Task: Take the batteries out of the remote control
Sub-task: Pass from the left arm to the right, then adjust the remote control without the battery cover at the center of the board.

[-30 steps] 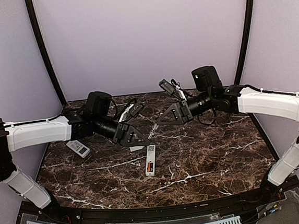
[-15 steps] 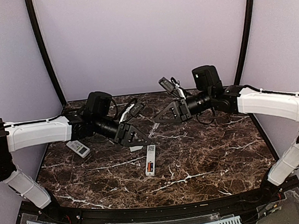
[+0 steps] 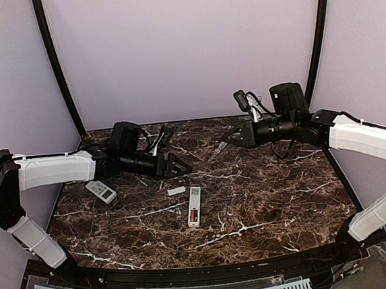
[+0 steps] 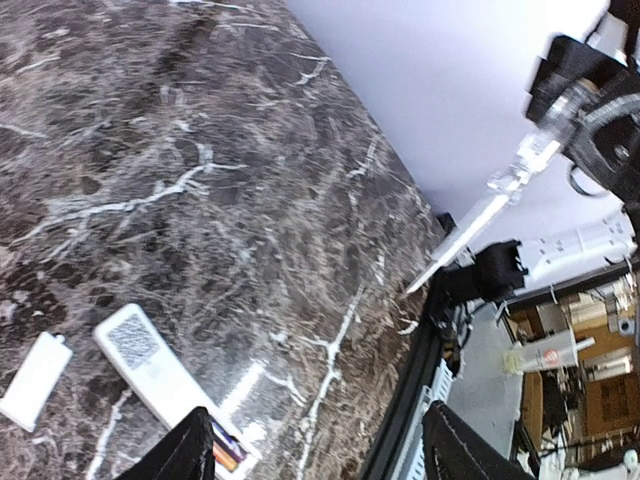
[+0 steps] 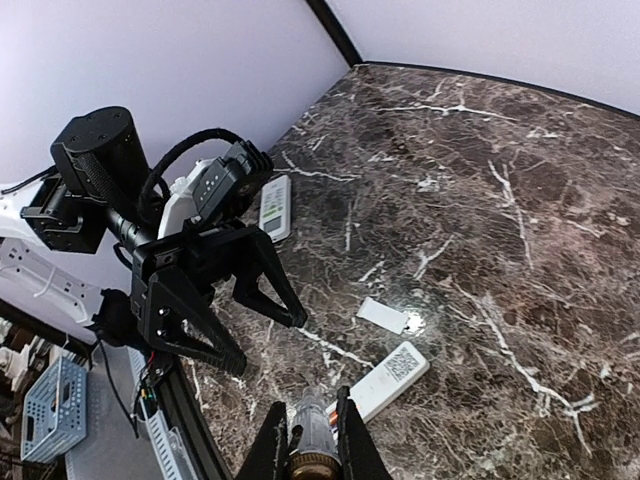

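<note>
The white remote control (image 3: pixel 194 206) lies back-up at the table's middle, its compartment open with an orange-red and a dark battery (image 3: pixel 193 217) inside; the left wrist view shows these batteries (image 4: pixel 226 452) at the remote's (image 4: pixel 140 355) end. My left gripper (image 3: pixel 174 161) hovers left of it, jaws wide and empty (image 4: pixel 320 462). My right gripper (image 3: pixel 228 141) hangs farther back and right, shut on a clear-handled pointed tool (image 5: pixel 308 432) with a brass collar. That tool (image 4: pixel 470 225) also shows in the left wrist view.
A small white cover plate (image 3: pixel 177 190) lies just left of the remote's top end. A second remote (image 3: pixel 101 192) with a display lies face-up at the left. The table's black front rim (image 4: pixel 400 420) is close to my left gripper's view.
The two grippers were tip to tip above the remote. The left one has opened and drawn back left; the right one has shut on the tool and pulled away back and right.
</note>
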